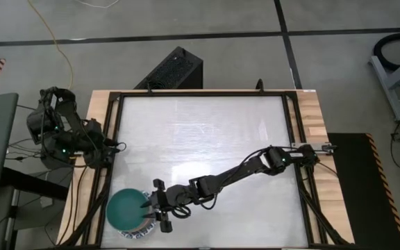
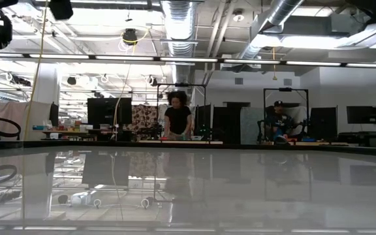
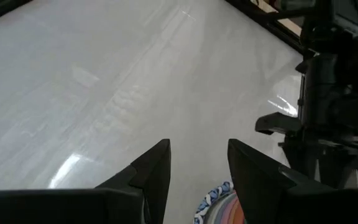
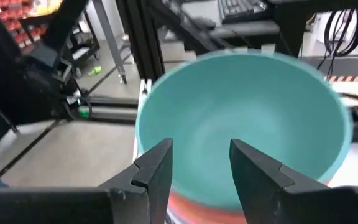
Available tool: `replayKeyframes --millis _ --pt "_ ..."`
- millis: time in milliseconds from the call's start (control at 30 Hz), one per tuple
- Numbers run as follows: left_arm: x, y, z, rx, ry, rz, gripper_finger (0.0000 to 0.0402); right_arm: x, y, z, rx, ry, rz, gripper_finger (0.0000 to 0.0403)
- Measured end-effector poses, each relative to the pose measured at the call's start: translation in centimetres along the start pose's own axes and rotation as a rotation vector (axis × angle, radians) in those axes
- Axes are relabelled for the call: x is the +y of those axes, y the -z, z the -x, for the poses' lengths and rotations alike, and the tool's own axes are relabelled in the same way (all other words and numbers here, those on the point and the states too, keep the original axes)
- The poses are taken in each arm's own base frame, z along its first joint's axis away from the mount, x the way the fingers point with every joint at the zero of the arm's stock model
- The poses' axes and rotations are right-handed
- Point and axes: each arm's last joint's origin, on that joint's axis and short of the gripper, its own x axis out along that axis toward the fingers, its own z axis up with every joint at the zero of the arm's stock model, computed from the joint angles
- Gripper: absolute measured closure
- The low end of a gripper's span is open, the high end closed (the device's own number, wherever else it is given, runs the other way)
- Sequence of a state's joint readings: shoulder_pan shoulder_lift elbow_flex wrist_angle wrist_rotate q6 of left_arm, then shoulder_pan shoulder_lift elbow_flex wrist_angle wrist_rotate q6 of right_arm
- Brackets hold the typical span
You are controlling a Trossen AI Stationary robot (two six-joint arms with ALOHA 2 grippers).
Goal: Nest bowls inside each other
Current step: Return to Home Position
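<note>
Since the green bowl [image 1: 126, 208] tops the stack [image 1: 136, 233] (left arm [image 1: 61, 132] parked aside), the right end effector [image 1: 160, 203], spread and empty, should retreat home.

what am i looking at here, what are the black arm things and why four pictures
These are two robot arms at a white table, each ending in a two-finger gripper. The high view looks straight down: the right gripper reaches a stack of bowls near a corner on the left side, a green bowl on top; the left gripper rests at the left edge. Both are open, holding nothing. The low view looks level across the table at people in the room beyond. The wrist views look past each arm's fingers.
</note>
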State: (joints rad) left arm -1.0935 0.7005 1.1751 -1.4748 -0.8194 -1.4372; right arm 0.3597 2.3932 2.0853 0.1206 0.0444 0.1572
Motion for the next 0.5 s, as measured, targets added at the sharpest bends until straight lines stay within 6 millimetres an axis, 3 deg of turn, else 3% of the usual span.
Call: replayKeyframes --millis 100,233,367,500 --pt "-0.2 -0.1 0.0 -0.004 0.02 0.035 0.0253 0.2 -1.4 0.6 -0.05 -0.007 -0.009 0.0223" --pt "-1.0 -0.7 0.5 -0.026 0.102 0.04 0.0253 0.8 -5.2 2.7 -0.137 -0.02 -0.029 0.0223" --pt "-2.1 -2.1 1.7 -0.064 0.222 0.022 0.0253 1.2 -10.0 6.1 -0.223 -0.035 -0.088 0.0223" --pt "-2.7 -4.0 3.3 -0.115 0.324 0.003 0.0253 1.4 -15.0 10.9 -0.279 -0.065 -0.133 0.0223"
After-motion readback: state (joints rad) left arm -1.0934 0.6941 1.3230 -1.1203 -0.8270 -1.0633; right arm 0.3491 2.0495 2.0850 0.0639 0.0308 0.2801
